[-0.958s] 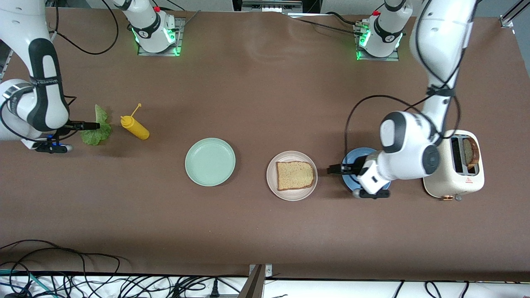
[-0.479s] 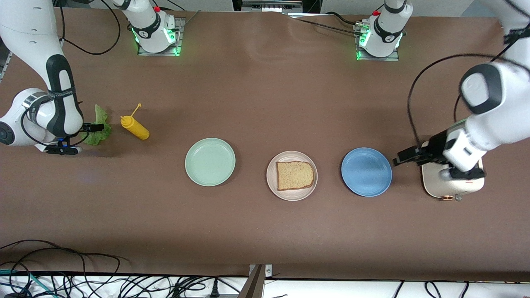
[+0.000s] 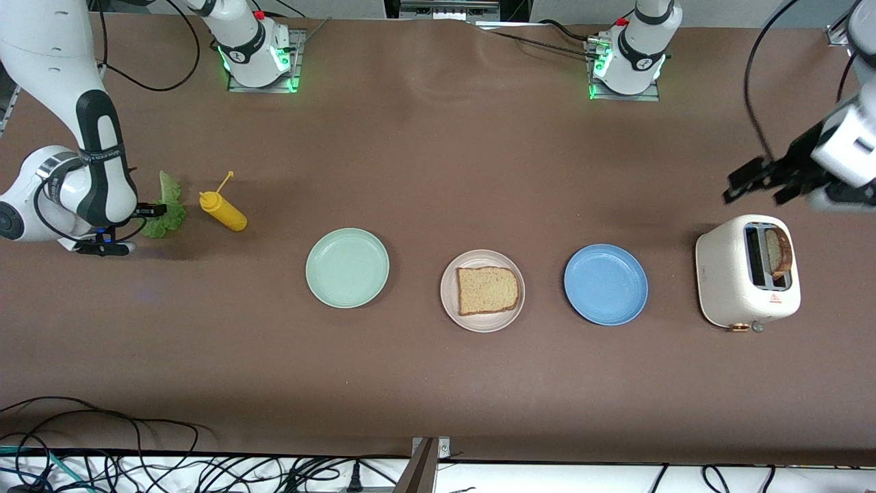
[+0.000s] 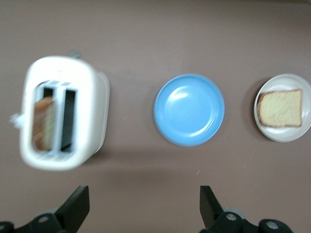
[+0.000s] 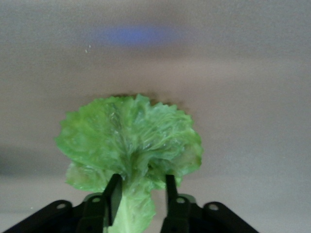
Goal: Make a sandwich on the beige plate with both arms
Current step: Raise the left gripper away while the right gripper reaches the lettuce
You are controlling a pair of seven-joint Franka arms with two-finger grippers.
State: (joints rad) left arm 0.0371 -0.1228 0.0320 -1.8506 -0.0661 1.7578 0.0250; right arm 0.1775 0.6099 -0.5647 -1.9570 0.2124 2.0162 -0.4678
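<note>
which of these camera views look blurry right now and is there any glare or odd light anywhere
Left wrist view: the toaster is smeared by motion blur, and the blue plate carries a soft sheen. Right wrist view: the lettuce leaf between the right gripper fingers is fairly sharp, the table soft, with a bluish patch of light. Front view: sharp, with green lights glowing at both arm bases.

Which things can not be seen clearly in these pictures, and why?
- Right gripper: whether its fingers already pinch the lettuce leaf is unclear; the leaf covers the gap in the right wrist view, and the front view is too small.
- Toaster: blurred in the left wrist view, so the bread slice inside lacks detail.
- Left gripper: its arm is cut by the front view's edge.
</note>
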